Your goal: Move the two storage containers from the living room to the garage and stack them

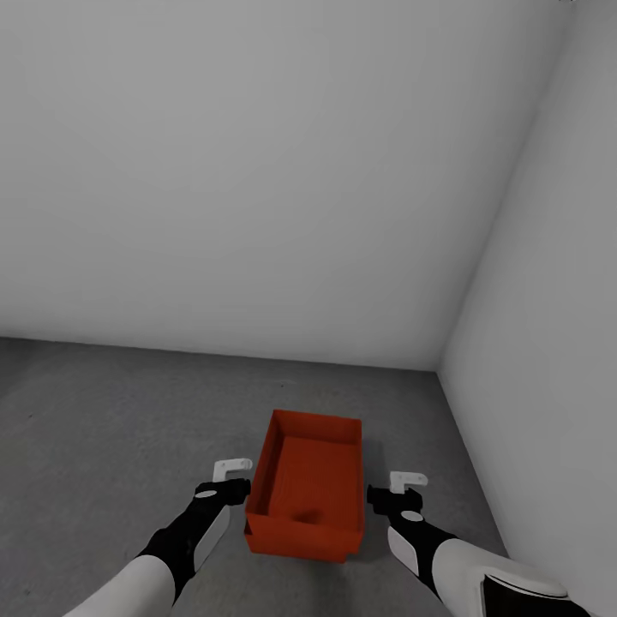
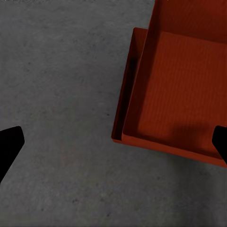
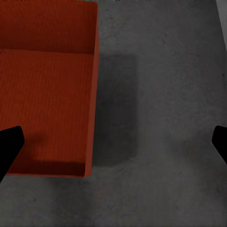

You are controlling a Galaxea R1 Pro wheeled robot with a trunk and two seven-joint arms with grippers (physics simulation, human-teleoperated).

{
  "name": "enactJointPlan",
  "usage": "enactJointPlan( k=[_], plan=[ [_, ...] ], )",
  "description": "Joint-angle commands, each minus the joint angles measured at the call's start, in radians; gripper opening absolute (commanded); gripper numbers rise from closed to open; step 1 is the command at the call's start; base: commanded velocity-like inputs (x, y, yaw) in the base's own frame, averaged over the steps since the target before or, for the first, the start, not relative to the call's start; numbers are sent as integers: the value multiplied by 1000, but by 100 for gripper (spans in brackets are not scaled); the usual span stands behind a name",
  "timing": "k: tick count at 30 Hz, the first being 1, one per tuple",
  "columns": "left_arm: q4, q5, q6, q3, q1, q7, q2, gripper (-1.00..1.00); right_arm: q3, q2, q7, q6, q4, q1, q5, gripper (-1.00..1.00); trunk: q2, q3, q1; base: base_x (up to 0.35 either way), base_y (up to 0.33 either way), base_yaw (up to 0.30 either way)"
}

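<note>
Two orange-red storage containers sit stacked on the dark grey garage floor [image 1: 120, 411]. The upper container [image 1: 307, 480] rests in the lower container [image 1: 296, 546], whose rim shows at the near end. My left gripper [image 1: 232, 477] hovers just left of the stack, open and holding nothing. My right gripper [image 1: 404, 487] hovers just right of it, also open and apart from the bins. In the left wrist view the upper container [image 2: 179, 94] sits offset inside the lower container [image 2: 126, 85]. The right wrist view shows the upper container [image 3: 47, 94] beside bare floor [image 3: 161, 118].
A pale grey back wall [image 1: 257, 171] and right wall [image 1: 557, 343] meet in a corner just beyond the stack. The grey floor stretches wide to the left; the right wall stands close to my right arm.
</note>
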Motion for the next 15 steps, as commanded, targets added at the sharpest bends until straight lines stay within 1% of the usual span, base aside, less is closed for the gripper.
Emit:
enactJointPlan(
  k=[1,6,9,10,11,12,13,15],
  plan=[
    [-2,10,5,-8,-1,9,1,100,9,0,-5,-1,-1,0,-7,100,-1,-1,0,0,0,0],
    [3,10,6,-10,-1,10,1,100,12,3,-3,12,0,1,-8,100,-1,-1,0,0,0,0],
    [12,12,5,-11,-1,12,0,100,13,7,-3,23,0,18,-10,100,-1,-1,0,0,0,0],
    [75,17,4,-10,-1,11,-4,100,14,13,-4,38,0,135,-10,100,-1,-1,0,0,0,0],
    [118,27,-4,-9,-1,10,-5,100,14,15,-5,41,0,173,-11,100,-1,-1,0,0,0,0],
    [151,40,-16,-10,-1,9,-6,100,14,17,-6,44,0,193,-11,100,-1,-1,0,0,0,0],
    [168,48,-25,-10,-1,9,-6,100,14,17,-6,45,0,200,-11,100,-1,-1,0,0,0,0],
    [247,85,-68,-10,-1,5,-5,100,13,19,-5,55,-1,219,-11,100,-1,-1,0,0,0,0]
  ],
)
